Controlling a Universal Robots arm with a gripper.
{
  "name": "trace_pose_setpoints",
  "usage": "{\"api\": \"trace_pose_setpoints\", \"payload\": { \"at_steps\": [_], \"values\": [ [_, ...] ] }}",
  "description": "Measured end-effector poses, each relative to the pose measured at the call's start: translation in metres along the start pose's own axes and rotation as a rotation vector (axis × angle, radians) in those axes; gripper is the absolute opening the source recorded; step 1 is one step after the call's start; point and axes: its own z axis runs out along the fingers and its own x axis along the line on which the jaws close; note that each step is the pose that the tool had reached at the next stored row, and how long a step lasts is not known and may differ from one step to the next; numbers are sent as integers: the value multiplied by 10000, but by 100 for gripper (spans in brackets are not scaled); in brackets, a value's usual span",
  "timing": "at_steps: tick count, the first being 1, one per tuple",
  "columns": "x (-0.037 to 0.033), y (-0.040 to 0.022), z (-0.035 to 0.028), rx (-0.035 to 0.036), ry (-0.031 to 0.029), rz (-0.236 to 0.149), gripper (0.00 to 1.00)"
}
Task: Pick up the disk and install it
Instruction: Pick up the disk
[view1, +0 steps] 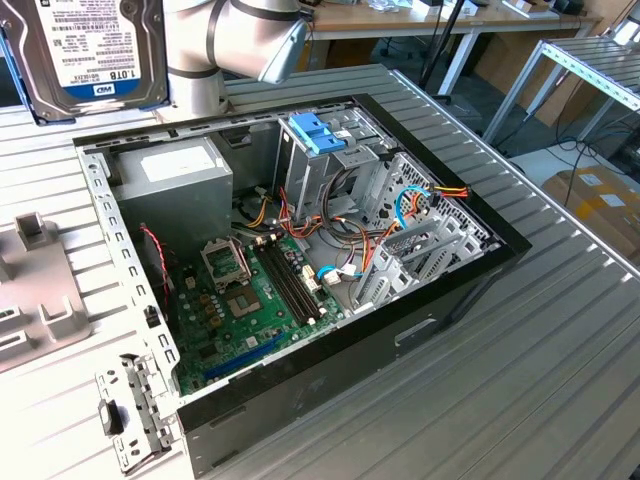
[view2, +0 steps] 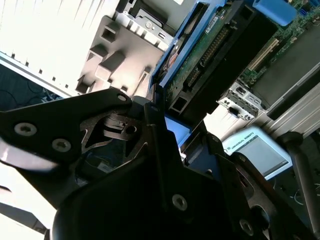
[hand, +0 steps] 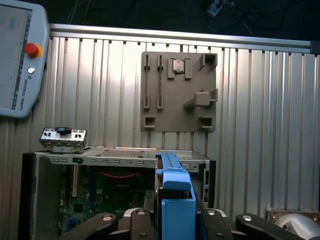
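— What's on the ribbed metal table (view1: 540, 390)?
— An open computer case (view1: 330, 365), a grey plastic tray (view1: 40, 300) beside it, a small metal bracket (view1: 128, 420).
— Anything else?
— Possibly a handheld controller (hand: 20, 60); hard to tell.

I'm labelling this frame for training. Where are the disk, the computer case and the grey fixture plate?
disk (view1: 85, 45): exterior view, on its labelled face.
computer case (view1: 330, 375): exterior view, on its black outer side wall.
grey fixture plate (hand: 175, 100): first wrist view, on its bare middle.
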Motion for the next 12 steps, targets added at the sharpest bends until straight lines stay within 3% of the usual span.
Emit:
{"api": "trace_pose_setpoints", "payload": {
  "at_steps": [12],
  "values": [
    [162, -2, 11, 0, 0, 0, 37]
  ]
}}
